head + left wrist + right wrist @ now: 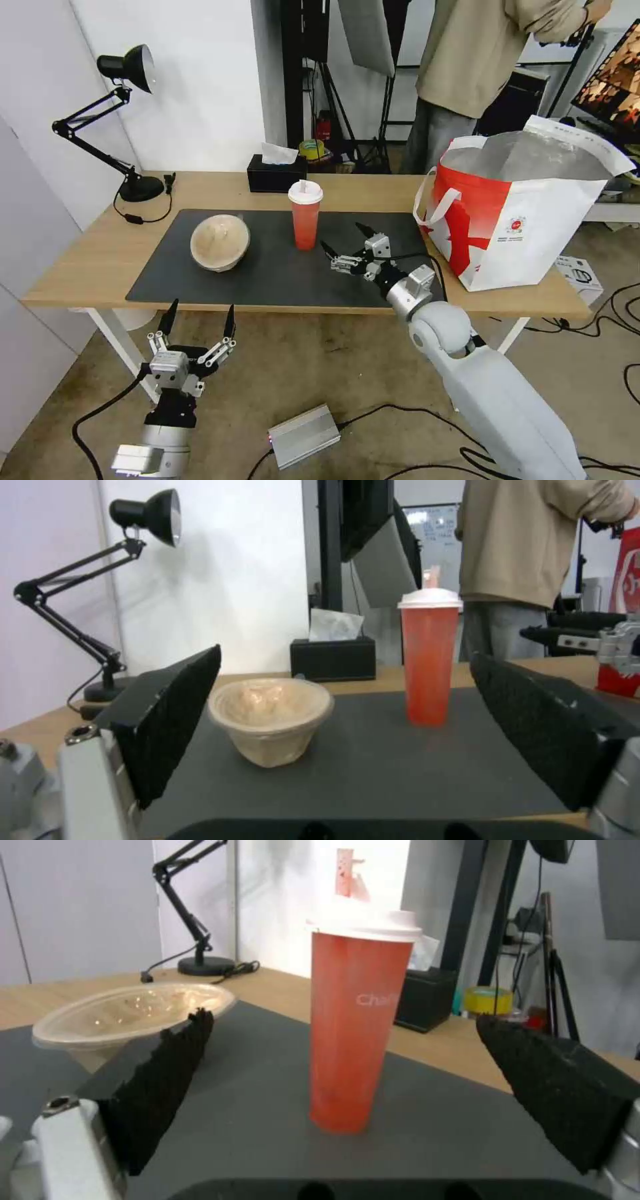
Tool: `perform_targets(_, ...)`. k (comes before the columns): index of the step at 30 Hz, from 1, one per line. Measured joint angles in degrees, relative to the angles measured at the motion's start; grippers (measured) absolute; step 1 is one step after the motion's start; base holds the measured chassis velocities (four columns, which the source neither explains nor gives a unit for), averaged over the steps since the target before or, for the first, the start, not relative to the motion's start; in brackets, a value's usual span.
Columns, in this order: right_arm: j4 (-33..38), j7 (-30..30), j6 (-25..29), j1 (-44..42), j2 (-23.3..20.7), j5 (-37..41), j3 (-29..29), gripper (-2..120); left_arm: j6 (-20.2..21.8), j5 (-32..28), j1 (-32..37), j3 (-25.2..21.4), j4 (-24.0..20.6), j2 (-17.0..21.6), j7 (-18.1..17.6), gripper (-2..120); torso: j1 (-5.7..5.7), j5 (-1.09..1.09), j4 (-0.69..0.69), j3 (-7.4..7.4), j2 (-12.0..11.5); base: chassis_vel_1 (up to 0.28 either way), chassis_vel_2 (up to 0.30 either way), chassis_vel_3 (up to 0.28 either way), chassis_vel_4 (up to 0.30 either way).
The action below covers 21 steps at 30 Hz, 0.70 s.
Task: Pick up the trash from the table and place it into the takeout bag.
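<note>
A tall red drink cup [306,217] with a white lid stands upright on the dark grey mat [273,280] of the table [87,257]. My right gripper [343,243] hovers open over the mat just right of the cup, fingers pointing at it; the cup [357,1030] stands between its spread fingers but farther off. A round beige lidded bowl [220,242] sits left of the cup, also seen as the bowl [270,720]. My left gripper [198,319] is held open in front of the table's front edge, higher than the table top. The takeout bag [520,213] stands open at the table's right end.
A black tissue box [276,173] sits at the table's back edge behind the cup. A black desk lamp [113,120] stands at the back left corner. Cables and a silver box [303,435] lie on the floor. A person stands behind the table.
</note>
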Motion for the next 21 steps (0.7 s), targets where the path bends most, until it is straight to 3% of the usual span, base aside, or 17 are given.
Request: perform_targets(21,-7.0,-0.2,0.3,4.2,4.5,-1.4,-4.0,100,-0.4,-0.2,0.7,-0.6,0.0,-0.3,-0.1,100,0.0,0.0,0.0,0.0,0.0,0.0,0.0,0.0,0.0)
